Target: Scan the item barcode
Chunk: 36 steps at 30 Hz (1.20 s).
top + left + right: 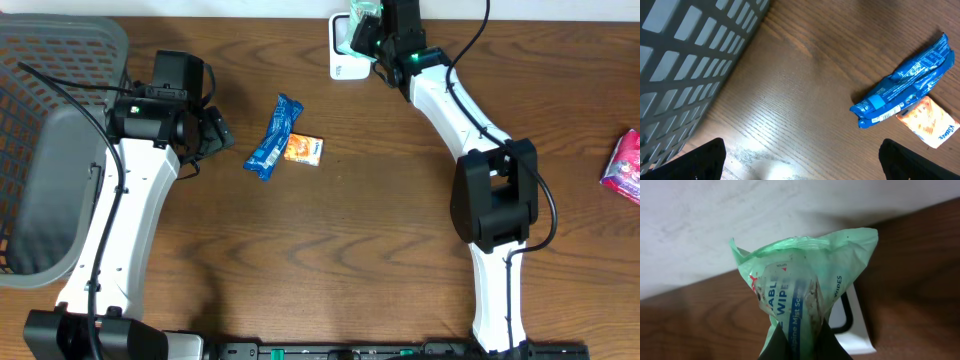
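Right tool: the right tool (368, 30) has its two fingers pressed together on the bottom of a green wipes pack (805, 280).
Green wipes pack: it is up in the air at the far edge of the table (350, 230). It hangs just over a white scanner (343, 62).
White scanner: a flat white box with a black loop on it. It lies on the table under the pack.
Words on the pack: "WIPES" can be read, and part of "Mist". The rest is crumpled.
Right arm: it goes up from the near edge, bends on the right side, then leans far and left to the scanner.
Left tool: the left tool (215, 133) has its fingers wide apart and holds nothing.
Near the left tool: a blue packet (905, 82) lies just to its right. An orange packet (930, 120) lies touching the blue one.
Words on those packets: too small to read.
Left arm: it goes up from the near left corner, beside a gray basket (60, 30), and its tool points right.
Far right: a pink packet (625, 165) lies at the table's right edge, well apart from the rest.
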Each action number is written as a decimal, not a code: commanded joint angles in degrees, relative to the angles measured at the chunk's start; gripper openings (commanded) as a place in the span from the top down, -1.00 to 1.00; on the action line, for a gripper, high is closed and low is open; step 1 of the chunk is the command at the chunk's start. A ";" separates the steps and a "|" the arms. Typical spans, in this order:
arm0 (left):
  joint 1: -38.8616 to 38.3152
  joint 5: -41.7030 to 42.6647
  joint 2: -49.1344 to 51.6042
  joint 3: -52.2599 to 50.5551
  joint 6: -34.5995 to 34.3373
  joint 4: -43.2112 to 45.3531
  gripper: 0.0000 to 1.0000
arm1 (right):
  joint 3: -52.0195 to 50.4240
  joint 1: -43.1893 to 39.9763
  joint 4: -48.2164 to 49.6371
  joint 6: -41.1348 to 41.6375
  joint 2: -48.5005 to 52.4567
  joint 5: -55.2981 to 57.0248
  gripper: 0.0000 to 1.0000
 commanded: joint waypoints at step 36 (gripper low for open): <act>0.02 -1.14 -0.31 -0.17 -0.31 -0.26 -0.96 | 1.88 -21.73 -25.29 -18.18 -9.09 -18.12 0.98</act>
